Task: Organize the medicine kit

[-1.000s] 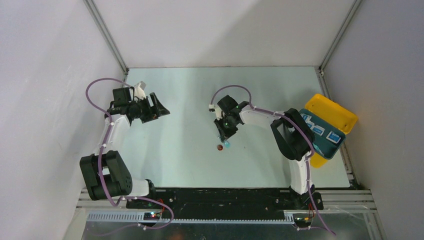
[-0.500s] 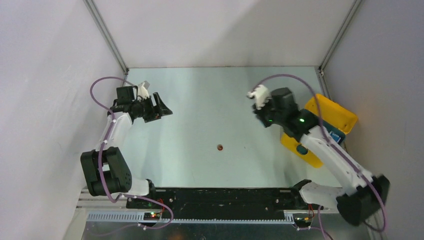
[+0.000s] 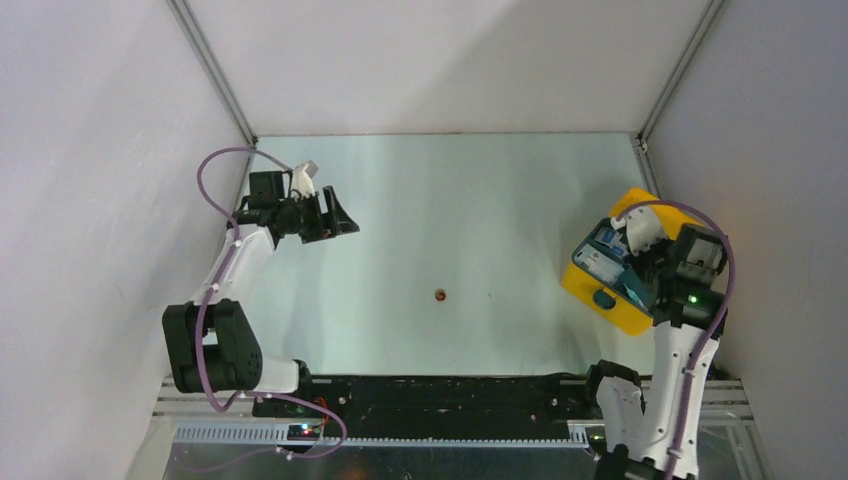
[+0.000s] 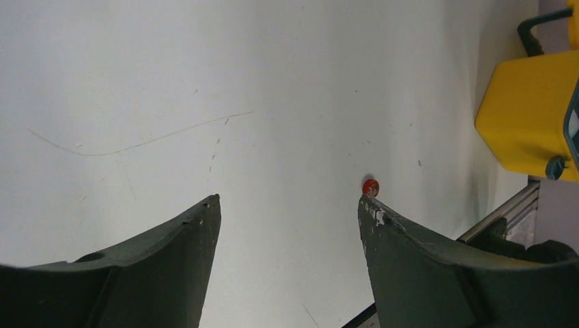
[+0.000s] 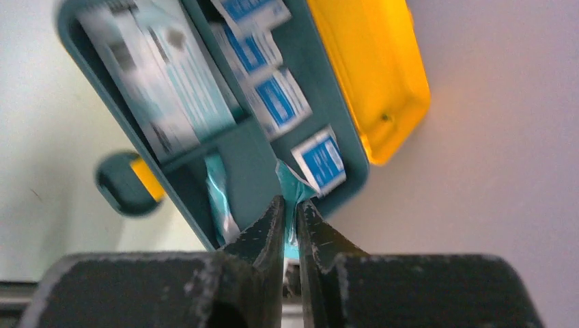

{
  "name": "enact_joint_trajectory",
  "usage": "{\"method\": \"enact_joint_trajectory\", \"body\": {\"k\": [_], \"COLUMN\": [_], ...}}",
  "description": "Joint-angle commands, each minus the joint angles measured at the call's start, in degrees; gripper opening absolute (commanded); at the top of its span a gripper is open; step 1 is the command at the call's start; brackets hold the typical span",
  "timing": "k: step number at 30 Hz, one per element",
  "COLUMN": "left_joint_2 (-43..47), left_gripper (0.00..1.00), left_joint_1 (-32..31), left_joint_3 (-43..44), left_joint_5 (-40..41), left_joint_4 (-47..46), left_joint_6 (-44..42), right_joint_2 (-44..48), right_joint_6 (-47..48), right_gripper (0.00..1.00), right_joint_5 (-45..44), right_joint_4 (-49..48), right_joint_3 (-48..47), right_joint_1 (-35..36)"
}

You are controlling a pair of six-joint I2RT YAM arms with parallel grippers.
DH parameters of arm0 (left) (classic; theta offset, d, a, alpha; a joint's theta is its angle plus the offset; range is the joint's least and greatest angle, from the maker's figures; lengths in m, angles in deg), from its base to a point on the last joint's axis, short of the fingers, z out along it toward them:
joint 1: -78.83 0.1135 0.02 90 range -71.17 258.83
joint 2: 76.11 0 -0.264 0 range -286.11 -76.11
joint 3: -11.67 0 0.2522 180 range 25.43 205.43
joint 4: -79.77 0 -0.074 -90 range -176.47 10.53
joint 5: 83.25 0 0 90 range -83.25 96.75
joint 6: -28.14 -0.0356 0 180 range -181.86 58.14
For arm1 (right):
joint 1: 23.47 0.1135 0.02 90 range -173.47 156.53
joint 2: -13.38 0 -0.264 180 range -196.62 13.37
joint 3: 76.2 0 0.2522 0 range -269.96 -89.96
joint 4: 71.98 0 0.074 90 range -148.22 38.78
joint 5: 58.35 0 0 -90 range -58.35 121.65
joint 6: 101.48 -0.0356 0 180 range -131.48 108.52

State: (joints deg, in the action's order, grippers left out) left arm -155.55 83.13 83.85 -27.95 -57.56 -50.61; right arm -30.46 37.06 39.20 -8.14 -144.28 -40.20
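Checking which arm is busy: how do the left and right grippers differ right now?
The left gripper is open and empty; the right gripper is shut on a teal packet. The left gripper hangs over bare table; the right gripper hangs over the open kit. Both have the same dark fingers.

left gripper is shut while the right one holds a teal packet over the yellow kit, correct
No: the left gripper is open, jaws wide apart in the left wrist view. The right gripper does hold a teal packet over the medicine kit.
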Motion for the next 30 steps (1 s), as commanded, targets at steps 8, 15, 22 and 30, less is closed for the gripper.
{"method": "enact_joint_trajectory", "body": {"k": [8,15,22,30], "left_joint_2": [3.53,3.3,3.65,3.82], "left_gripper": [0.79,0.79,0.79,0.79], "left_joint_1": [-7.2,-8.23,-9.8,-11.75], "left_joint_3": [2.95,3.44,3.91,4.23], "left_joint_5": [0.78,0.94,-0.19,0.09], "left_joint_4": [0.93,1.96,2.48,3.45], "left_joint_6": [-6.15,-6.67,-8.04,-9.61], "right_joint_2": [-6.47,-9.98,-9.13,-11.9], "right_joint_6": [17.78,17.72,13.06,-10.57], "right_gripper": [0.16,0.37,0.52,0.64], "right_joint_5": [10.61,13.4,11.03,16.32], "right_joint_4": [9.21,7.03,6.61,3.81], "right_joint_3": [0.36,0.17,-6.22,-10.68], "right_joint_1": [-14.04,-13.57,-9.11,19.01]}}
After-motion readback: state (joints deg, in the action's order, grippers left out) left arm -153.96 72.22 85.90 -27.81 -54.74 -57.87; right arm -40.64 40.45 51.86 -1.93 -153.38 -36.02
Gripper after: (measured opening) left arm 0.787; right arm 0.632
